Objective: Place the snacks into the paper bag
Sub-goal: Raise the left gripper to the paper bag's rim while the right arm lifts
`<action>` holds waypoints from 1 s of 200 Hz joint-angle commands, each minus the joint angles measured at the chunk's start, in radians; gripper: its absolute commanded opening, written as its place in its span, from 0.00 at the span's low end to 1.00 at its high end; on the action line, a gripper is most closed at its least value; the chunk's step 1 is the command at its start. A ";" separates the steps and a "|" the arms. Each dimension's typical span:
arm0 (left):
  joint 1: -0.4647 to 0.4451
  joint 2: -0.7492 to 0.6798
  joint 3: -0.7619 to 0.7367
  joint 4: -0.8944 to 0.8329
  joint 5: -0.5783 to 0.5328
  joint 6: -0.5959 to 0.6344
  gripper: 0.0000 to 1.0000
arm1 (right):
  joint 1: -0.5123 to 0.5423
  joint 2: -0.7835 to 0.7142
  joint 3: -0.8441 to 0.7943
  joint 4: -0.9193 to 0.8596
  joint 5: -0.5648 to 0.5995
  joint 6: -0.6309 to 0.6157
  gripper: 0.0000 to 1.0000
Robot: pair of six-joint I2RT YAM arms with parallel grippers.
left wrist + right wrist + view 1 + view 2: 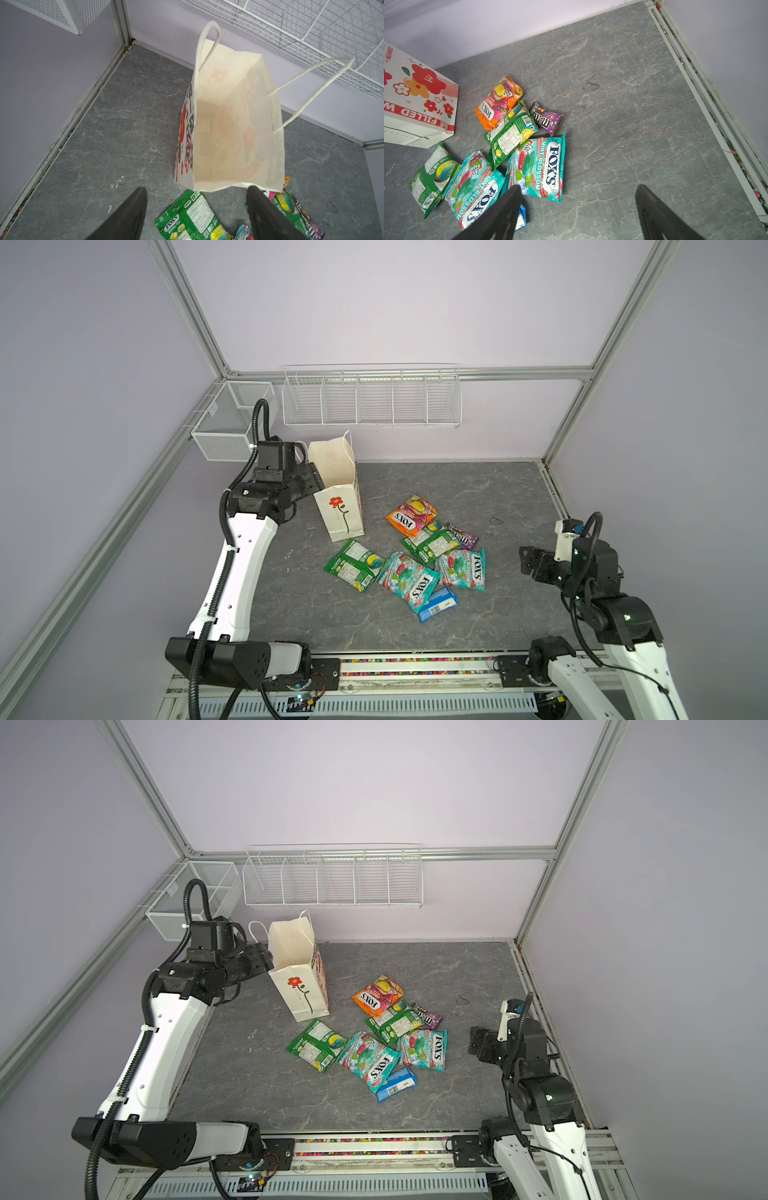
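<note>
Teal glossy packet reads FOX'S MINT BLOSSOM; small purple packet reads m&m's. White paper bag, left of centre, reads BE FILLED. Left gripper, right gripper: jaws apart, empty.

this is a robotics lab test cell. a frame of silver aluminium profile bars holds plain lilac wall panels around a grey marble-patterned tabletop. 2 white-and-black jointed robot arms, the left arm and the right arm, are mounted on a metal rail along the front edge. below the rail are a slotted grey cable duct and a bare circuit board with loose wires. a white wire basket of 5 compartments and a white mesh box hang on the walls. glossy snack packets and a white paper carrier bag with a red flower sit on the tabletop.
</note>
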 commanded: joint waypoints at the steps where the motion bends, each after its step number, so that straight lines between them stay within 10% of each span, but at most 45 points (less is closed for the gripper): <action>1: -0.002 0.057 0.049 -0.064 -0.024 -0.013 0.74 | 0.009 -0.013 -0.013 0.009 0.016 0.014 0.88; 95: 0.055 0.270 0.152 -0.065 -0.035 0.013 0.52 | 0.030 -0.027 -0.013 0.006 0.016 0.016 0.89; 200: 0.055 0.361 0.251 -0.125 -0.074 0.071 0.00 | 0.049 -0.027 -0.014 0.006 0.031 0.020 0.88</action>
